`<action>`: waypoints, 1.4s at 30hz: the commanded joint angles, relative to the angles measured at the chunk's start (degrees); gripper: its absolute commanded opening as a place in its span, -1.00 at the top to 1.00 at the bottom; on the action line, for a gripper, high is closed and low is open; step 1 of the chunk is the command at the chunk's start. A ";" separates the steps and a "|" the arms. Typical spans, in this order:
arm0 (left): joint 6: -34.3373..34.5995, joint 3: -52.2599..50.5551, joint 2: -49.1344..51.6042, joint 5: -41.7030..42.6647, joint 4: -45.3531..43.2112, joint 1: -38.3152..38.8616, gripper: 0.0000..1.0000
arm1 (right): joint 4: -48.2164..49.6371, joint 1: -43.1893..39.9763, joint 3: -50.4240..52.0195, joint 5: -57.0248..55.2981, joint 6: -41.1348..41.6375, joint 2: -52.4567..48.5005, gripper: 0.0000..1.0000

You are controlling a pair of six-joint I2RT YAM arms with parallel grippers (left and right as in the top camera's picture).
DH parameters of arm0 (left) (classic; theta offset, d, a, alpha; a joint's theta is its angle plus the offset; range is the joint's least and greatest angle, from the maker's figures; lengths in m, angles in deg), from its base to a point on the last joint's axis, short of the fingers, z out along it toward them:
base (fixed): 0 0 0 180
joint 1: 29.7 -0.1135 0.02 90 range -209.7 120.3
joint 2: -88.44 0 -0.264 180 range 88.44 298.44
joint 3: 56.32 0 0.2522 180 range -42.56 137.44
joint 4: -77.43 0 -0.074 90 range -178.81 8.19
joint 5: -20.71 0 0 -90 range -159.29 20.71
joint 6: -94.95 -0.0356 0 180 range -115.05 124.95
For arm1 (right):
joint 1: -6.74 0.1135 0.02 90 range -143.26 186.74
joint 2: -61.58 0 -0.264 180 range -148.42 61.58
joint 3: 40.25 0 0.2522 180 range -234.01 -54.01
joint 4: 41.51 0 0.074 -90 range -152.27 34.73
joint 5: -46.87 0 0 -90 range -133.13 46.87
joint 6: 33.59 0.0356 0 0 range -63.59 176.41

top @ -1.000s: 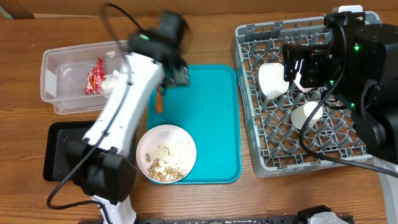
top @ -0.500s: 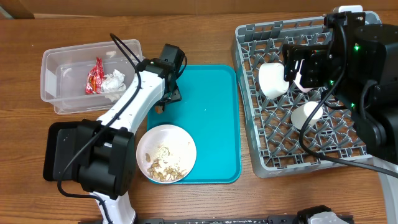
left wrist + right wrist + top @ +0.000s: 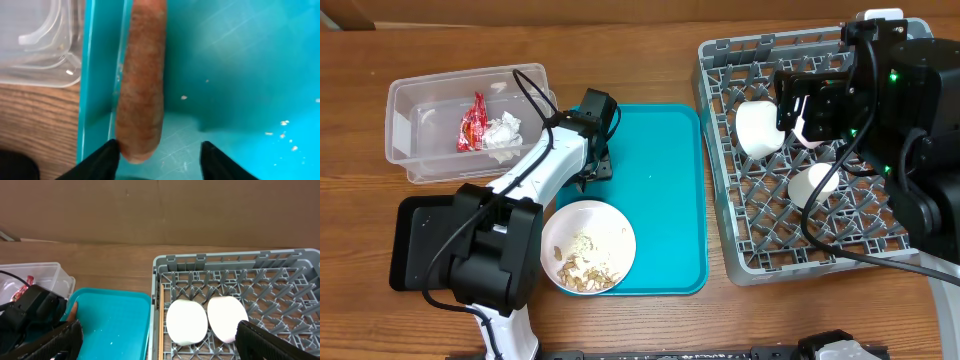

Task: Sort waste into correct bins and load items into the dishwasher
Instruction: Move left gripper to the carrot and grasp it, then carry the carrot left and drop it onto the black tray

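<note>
The orange carrot-like stick lies along the left inner edge of the teal tray. My left gripper is open and low over the tray, its fingers on either side of the stick's near end. The clear tub holds the red wrapper and the white napkin. The white plate with rice and brownish scraps sits on the tray's front left. My right gripper is open and empty above the grey dish rack, where two white bowls rest.
The flat black tray lies at the front left, partly under my left arm. Another white dish sits in the middle of the rack. A thin wooden strip lies along the rack's left inner edge.
My left arm has swung from beside the clear tub down to the teal tray's left edge, and its open fingers now straddle the carrot stick. The right arm has not moved.
</note>
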 commanded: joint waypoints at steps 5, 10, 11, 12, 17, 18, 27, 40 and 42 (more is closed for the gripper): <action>-2.08 -1.05 0.57 -1.01 -1.97 0.37 -0.21 | 0.17 -0.24 0.02 -0.31 0.26 -0.02 -1.00; -0.85 -2.86 0.57 -1.49 -4.55 0.39 -0.22 | 0.17 -0.24 0.02 -0.31 0.24 -0.02 -1.00; -0.24 -3.06 0.57 -2.01 -4.50 0.31 -0.22 | 0.17 -0.24 0.02 -0.31 0.24 -0.02 -1.00; 0.46 -3.13 0.57 -2.73 -4.44 0.20 -0.23 | 0.17 -0.24 0.02 -0.31 0.24 -0.02 -1.00; 1.16 -3.13 0.57 -3.26 -5.05 -0.33 -0.25 | 0.17 -0.24 0.02 -0.31 0.24 -0.02 -1.00; 1.16 -3.13 0.57 -3.26 -5.16 -0.33 -0.22 | 0.17 -0.24 0.02 -0.31 0.24 -0.02 -1.00; 2.71 -3.13 0.57 -4.31 -8.35 -0.37 -0.12 | 0.20 -0.24 0.02 -0.31 0.26 -0.02 -1.00; 4.11 -6.29 0.59 -6.14 -10.99 -0.44 -0.06 | 0.17 -0.24 0.02 -0.31 0.24 -0.02 -1.00; 4.11 -7.39 0.59 -6.12 -12.07 -0.44 -0.04 | 0.17 -0.24 0.02 -0.31 0.26 -0.02 -1.00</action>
